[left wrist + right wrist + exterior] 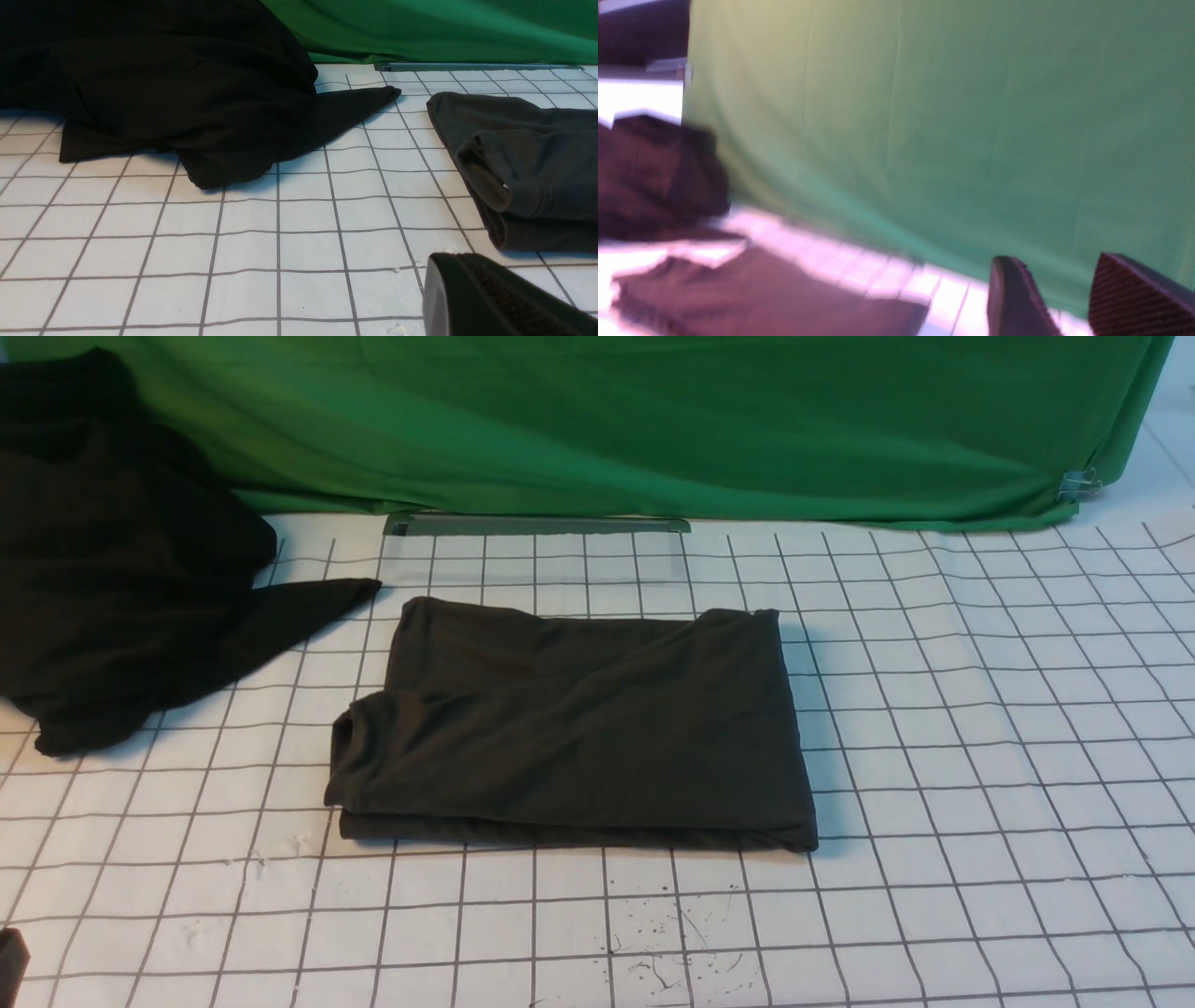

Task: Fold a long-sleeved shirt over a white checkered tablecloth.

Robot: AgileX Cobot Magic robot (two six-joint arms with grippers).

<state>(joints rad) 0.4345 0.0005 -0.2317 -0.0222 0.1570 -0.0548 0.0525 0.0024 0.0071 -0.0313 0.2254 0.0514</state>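
On my left a black heap of cloth (121, 551) lies apart from the work. My left claw (495, 298) is clenched on nothing, low over the white checkered tablecloth (980, 728) near the collar end. The long-sleeved shirt (579, 728) sits mid-counter as a tidy folded rectangle, so I judge folding done; next I only retreat. My right claw (1064, 298) hangs released, grasping nothing. No containers here.

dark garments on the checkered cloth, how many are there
2: the folded long-sleeved shirt in the middle, and a blacker heap of cloth at far left, which could hide more than one piece.
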